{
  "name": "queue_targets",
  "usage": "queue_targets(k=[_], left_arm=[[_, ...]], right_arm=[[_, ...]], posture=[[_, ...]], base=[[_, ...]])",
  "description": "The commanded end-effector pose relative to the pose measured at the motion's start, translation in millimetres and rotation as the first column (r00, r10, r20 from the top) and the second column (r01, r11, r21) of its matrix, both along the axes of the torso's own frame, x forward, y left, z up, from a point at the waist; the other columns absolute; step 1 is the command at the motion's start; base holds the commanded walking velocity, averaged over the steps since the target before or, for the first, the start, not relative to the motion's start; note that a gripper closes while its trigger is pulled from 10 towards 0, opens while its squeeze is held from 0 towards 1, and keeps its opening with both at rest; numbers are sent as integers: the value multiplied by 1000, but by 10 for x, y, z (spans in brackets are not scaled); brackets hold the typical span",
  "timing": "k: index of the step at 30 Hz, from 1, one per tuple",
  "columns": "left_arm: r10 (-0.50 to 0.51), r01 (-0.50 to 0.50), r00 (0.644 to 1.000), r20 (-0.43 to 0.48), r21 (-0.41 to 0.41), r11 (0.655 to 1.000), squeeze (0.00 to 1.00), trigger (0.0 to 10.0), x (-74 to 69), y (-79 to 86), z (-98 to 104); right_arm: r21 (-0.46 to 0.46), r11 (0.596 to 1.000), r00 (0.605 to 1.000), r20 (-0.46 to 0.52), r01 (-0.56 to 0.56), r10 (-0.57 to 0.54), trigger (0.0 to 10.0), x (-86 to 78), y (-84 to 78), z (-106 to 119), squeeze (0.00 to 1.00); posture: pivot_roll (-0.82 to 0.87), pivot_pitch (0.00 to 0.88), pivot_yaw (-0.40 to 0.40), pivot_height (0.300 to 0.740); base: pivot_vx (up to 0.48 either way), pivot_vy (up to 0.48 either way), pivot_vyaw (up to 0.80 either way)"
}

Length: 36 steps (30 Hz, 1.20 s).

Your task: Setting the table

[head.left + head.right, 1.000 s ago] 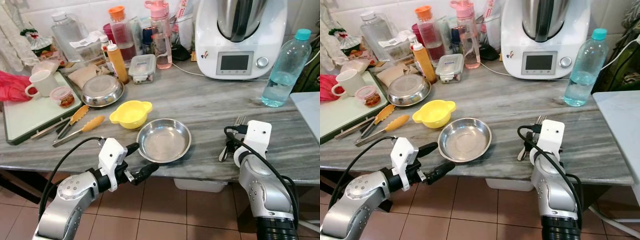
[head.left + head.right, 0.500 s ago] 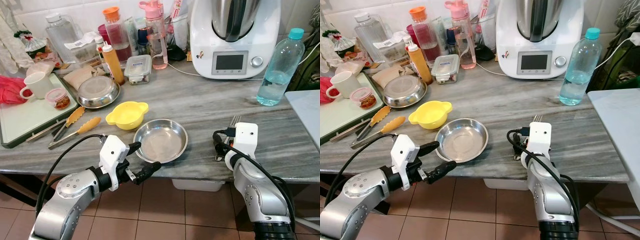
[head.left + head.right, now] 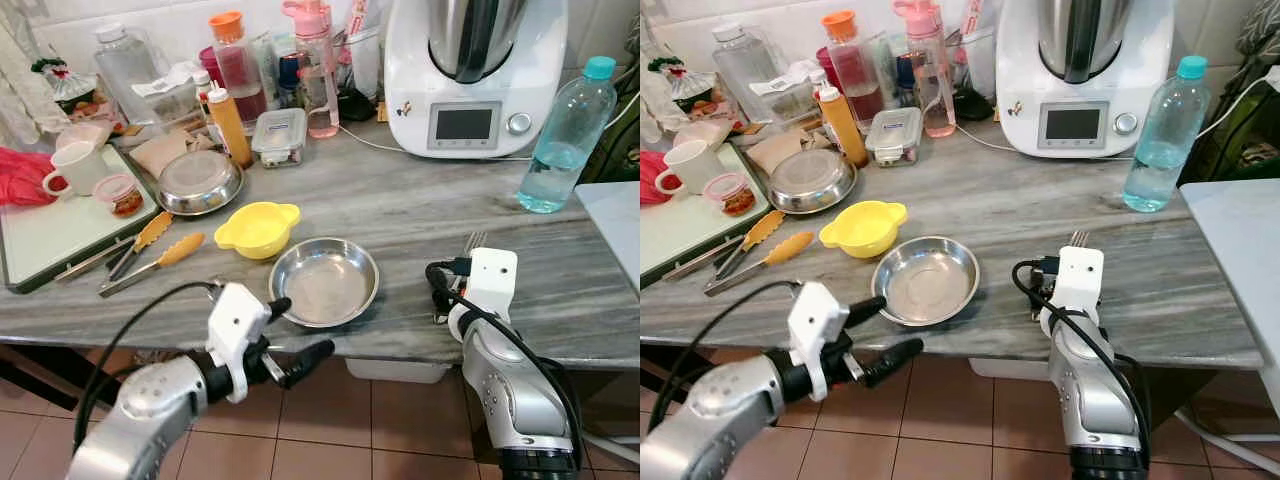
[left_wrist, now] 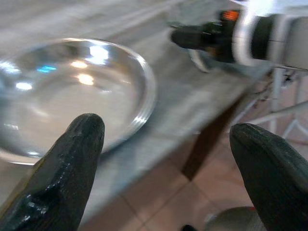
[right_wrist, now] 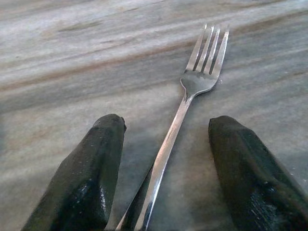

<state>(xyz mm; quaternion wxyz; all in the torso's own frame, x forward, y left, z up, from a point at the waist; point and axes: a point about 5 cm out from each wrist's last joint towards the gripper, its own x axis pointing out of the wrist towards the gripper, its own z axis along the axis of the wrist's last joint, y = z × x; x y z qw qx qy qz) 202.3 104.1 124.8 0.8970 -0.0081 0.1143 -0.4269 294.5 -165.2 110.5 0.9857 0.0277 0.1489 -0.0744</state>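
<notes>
Left gripper [image 3: 290,328] hovers at the counter's [image 3: 420,215] front edge, fingers spread and empty, upper fingertip near the rim of the steel plate [image 3: 323,281]. Right gripper [image 5: 163,178] rests low on the counter, fingers apart astride the handle of the fork [image 5: 192,96], not clasping it; tines point away from the robot.

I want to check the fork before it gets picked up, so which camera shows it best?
The right wrist view: the fork lies flat on the counter between the open fingers of the right end effector, tines and handle sharp. In the two eye views just the tines peek out past that wrist. The left wrist view gives a blurred glimpse.
</notes>
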Motion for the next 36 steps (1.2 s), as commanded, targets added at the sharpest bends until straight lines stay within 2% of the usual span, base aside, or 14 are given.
queue_targets(k=[1, 9, 11, 13, 15, 21, 27, 36], left_arm=[[4, -5, 999, 32, 20, 1000, 0, 10000, -71, -54, 39], [-1, 1, 1000, 28, 14, 1000, 0, 10000, -286, -217, 14], [1, -2, 1000, 29, 16, 1000, 0, 10000, -267, -196, 21], [15, -16, 999, 37, 24, 1000, 0, 10000, -143, -66, 51], [18, -19, 999, 41, 20, 1000, 0, 10000, -122, -45, 67], [3, -2, 999, 41, -36, 999, 0, 10000, -127, -76, 122], [2, 0, 999, 34, -46, 999, 0, 10000, -124, -76, 118], [56, -50, 995, 81, -76, 996, 0, 10000, 70, -51, 191]], right_arm=[[4, 999, 996, -79, 36, -36, 0, -42, -38, -142, 0], [-18, 997, 993, -92, 73, -75, 0, -34, -66, -131, 0], [-18, 997, 993, -92, 76, -77, 0, -34, -64, -130, 0], [-13, 997, 992, -96, 76, -77, 0, -36, -48, -129, 0], [-13, 997, 992, -101, 74, -75, 0, -42, -44, -136, 0], [-21, 997, 990, -121, 68, -70, 0, -63, -78, -174, 0], [-28, 998, 989, -129, 64, -67, 0, -71, -90, -185, 0], [-38, 999, 989, -146, 28, -33, 0, -63, -82, -208, 0]], posture=[[-100, 61, 148, 740], [-99, 62, 151, 740], [-99, 62, 150, 740], [-99, 65, 151, 740], [-100, 66, 151, 740], [-102, 66, 145, 740], [-105, 64, 139, 740], [-108, 59, 120, 740]], base=[[0, 0, 0], [0, 0, 0], [0, 0, 0], [0, 0, 0], [0, 0, 0], [0, 0, 0], [0, 0, 0], [0, 0, 0]])
